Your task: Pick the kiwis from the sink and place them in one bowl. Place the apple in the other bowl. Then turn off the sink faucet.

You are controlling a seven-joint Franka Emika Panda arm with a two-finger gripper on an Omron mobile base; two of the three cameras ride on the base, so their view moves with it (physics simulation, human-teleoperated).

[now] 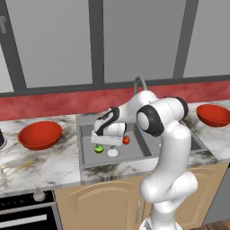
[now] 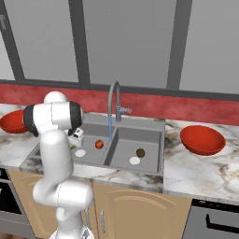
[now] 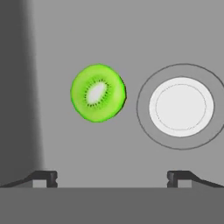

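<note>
gripper (image 3: 112, 177): fingers wide apart, holding nothing, hanging over left basin of sink (image 1: 87, 155)
green kiwi (image 3: 98, 92): on basin floor, at 11 o'clock from fingertips, untouched
drain (image 3: 181, 106): white, 3 o'clock of green kiwi, near
apple (image 1: 126, 140): same basin, 2 o'clock of drain
brown kiwi (image 2: 140, 152): right basin
faucet (image 2: 113, 108): water running
bowls: left bowl (image 1: 39, 134), right bowl (image 2: 202, 139), on counter either side of sink

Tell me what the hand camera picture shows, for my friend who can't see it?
A bright green kiwi lies on the grey floor of the sink, beside a round white drain. The two dark fingers of the open gripper poke up at the bottom, wide apart and holding nothing.
</note>
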